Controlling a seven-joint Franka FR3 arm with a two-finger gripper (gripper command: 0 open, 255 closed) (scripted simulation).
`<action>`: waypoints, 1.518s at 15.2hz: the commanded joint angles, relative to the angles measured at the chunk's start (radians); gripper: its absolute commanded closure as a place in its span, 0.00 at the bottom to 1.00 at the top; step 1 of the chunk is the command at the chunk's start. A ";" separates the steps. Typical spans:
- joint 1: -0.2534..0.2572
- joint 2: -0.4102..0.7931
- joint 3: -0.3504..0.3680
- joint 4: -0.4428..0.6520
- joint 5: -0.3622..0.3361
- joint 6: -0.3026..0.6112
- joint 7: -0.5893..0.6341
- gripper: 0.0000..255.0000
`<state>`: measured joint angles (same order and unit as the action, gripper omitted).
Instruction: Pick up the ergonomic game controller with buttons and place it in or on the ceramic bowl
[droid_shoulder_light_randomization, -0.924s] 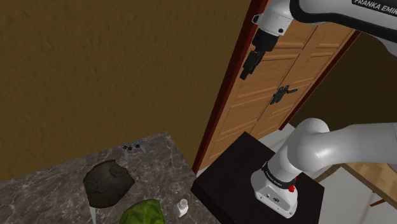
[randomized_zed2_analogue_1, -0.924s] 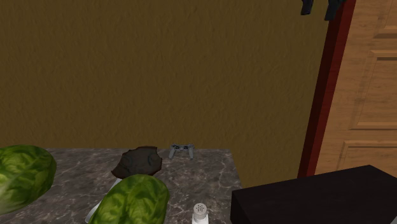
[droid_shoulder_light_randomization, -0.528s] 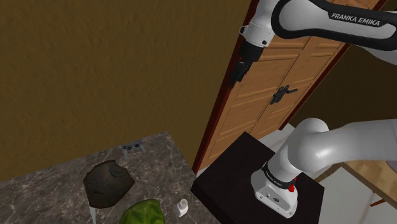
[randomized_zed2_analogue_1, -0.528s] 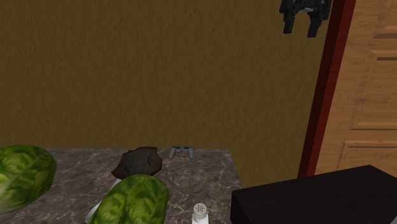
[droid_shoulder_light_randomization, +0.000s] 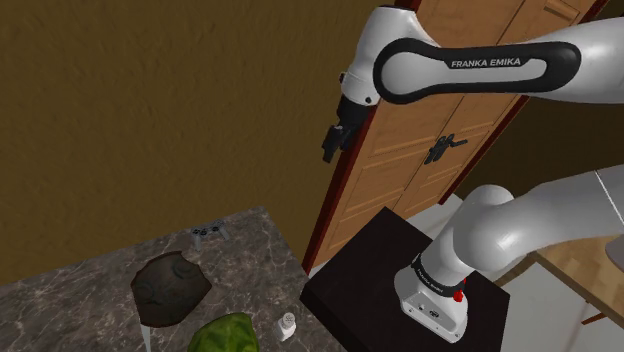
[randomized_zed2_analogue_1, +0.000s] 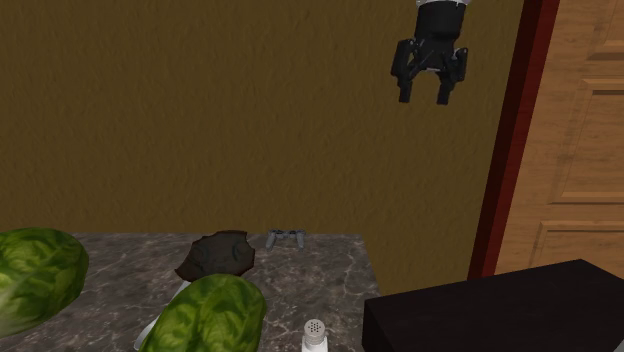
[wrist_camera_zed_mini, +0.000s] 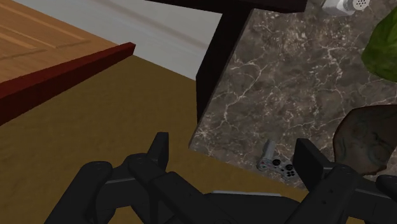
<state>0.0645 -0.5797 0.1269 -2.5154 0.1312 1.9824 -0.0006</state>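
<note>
Grey controller (randomized_zed2_analogue_1: 286, 238) flat, long axis along wall (randomized_zed2_analogue_1: 180, 110); tool (randomized_zed2_analogue_1: 425, 97) spread apart, empty.

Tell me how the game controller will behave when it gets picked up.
The game controller looks small, grey and rigid, so it should probably lift light without flexing. It lies flat on the marbled counter, so rolling seems unlikely, though a push could slide it. Its curved grips may slip between the open gripper's fingers.

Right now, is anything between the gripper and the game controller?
No. In the second exterior view, the open gripper hangs well above the game controller, with only bare wall behind the gap.
</note>
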 joint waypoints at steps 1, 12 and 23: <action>0.005 0.059 0.023 -0.007 0.008 0.067 0.024 0.00; 0.017 0.461 0.148 0.061 -0.028 0.395 0.194 0.00; 0.090 0.917 0.146 0.297 -0.230 0.588 0.436 0.00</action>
<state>0.1391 0.2848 0.2808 -2.2496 -0.0745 2.5513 0.4076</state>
